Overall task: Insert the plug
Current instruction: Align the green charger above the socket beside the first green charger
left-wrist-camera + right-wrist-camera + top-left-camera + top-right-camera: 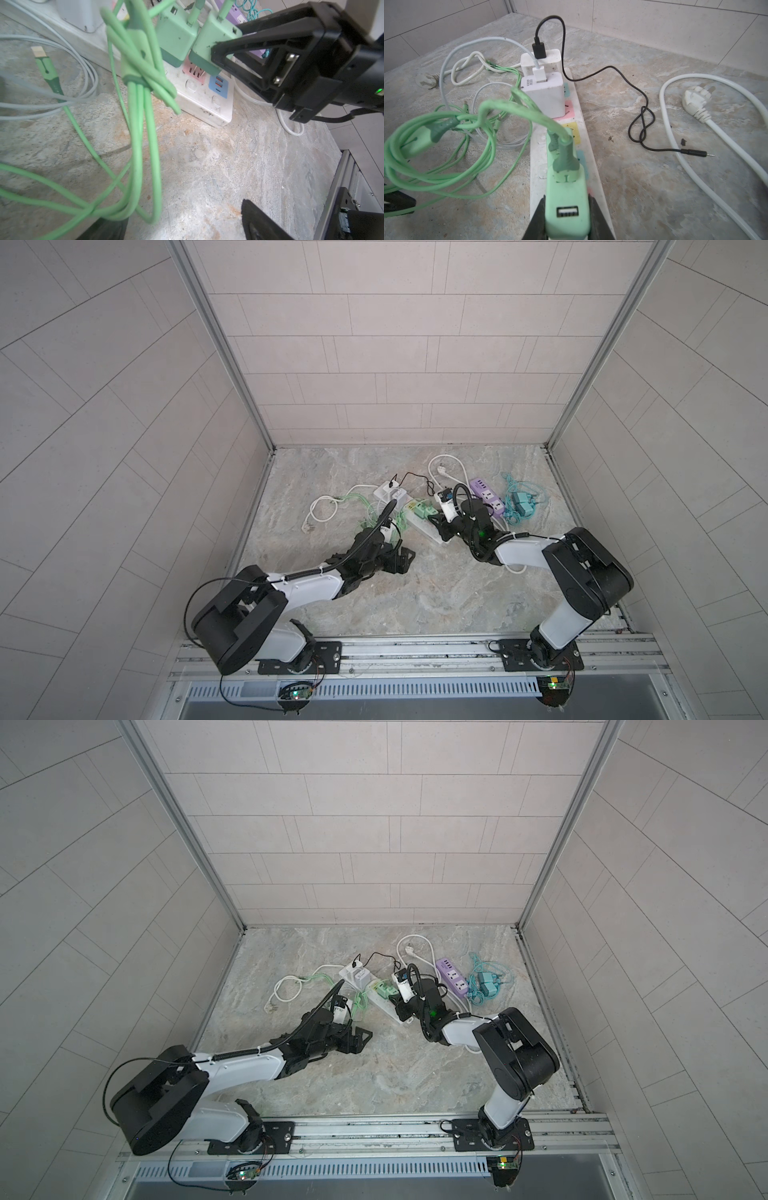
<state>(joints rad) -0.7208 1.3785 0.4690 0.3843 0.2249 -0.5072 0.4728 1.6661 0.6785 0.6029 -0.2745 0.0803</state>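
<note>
While the right pincer point(568, 220) grips the green plug point(566, 193) upright over the end sockets of the power strip point(536, 193), long axis roughly square to the strip face, the left pincer point(401, 560) stands wide and empty, close beside the strip, so the push looks straight down.

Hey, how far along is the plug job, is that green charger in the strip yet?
Done: two white chargers and a first green charger already sit in the power strip. In hand: the right end effector is shut on the second green charger, held over the pink socket; whether its prongs are seated is hidden. Remaining: push it home and release. The left end effector is open, holding nothing.
</note>
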